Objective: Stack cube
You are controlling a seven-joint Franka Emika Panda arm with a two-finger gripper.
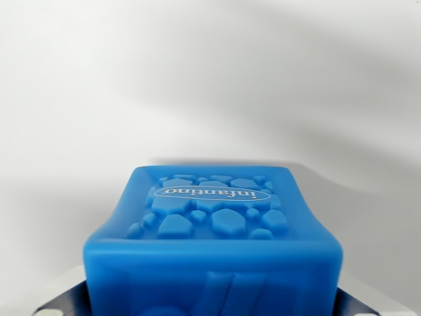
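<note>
At the wrist view's lower left, a dark fingertip (66, 303) just beside the blue cube (214, 250). In the centre, filling the lower half before a white surface (210, 79), the cube with pebble relief and upside-down "infantino" label (212, 193). At lower right, the other finger against the cube's side; gripper (212, 304) closed on it, apparently holding.

Soft, even light fills the wrist view, bright without harsh glare. The pale background is smooth and featureless, with broad grey shadow bands drifting across its upper part and a faint shadow behind the blue cube (214, 230). The cube's embossed top face is fairly sharp; its nearest edge and lower front look slightly blurred, perhaps too close for focus.
</note>
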